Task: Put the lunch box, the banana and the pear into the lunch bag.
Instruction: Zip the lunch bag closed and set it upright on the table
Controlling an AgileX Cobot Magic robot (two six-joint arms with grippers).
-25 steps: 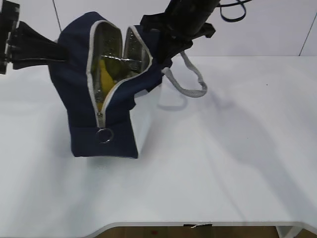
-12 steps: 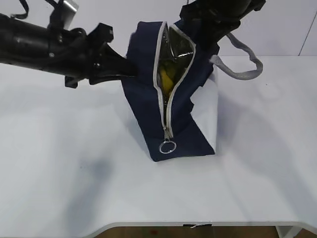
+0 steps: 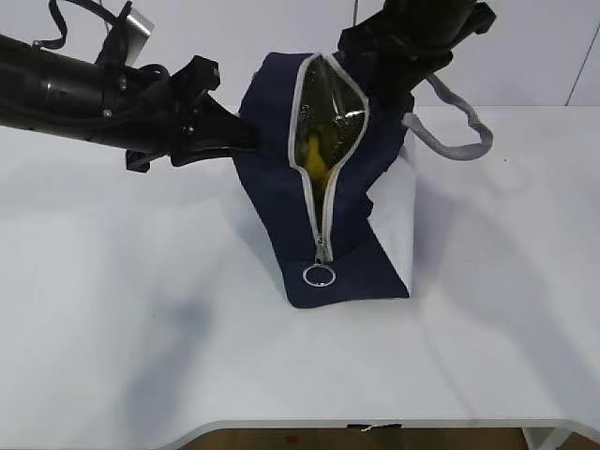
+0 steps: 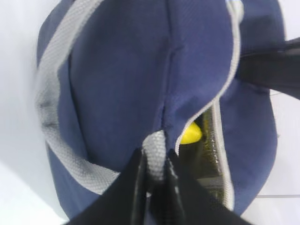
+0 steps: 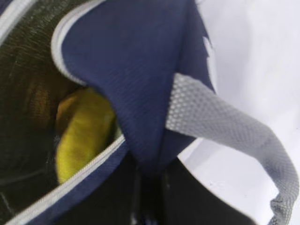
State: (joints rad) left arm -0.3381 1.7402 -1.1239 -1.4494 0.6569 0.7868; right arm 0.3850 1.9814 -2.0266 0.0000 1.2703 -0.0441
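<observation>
The navy lunch bag point(image 3: 347, 253) stands mid-table, held up from both sides, its grey zipper half open. My left gripper point(image 3: 246, 141) comes in from the left and is shut on the bag's grey webbing handle point(image 4: 154, 150). From the upper right, my right gripper point(image 3: 380, 80) pinches the navy fabric of the bag's top edge point(image 5: 150, 159). Through the opening a long yellow shape point(image 5: 82, 136) lies against the foil lining and looks like the banana point(image 3: 316, 155). A rounded yellow bit point(image 4: 191, 133) also shows there. The pear and the lunch box are hidden.
The bag's other grey handle point(image 3: 459, 141) loops out to the right above the white table point(image 3: 141, 328). A metal ring point(image 3: 319, 275) hangs from the zipper pull at the bag's front. The table's front edge runs along the bottom.
The bag has been carried from the left of the table to the middle, both arms moving right with it. In the last half second it has barely shifted.
</observation>
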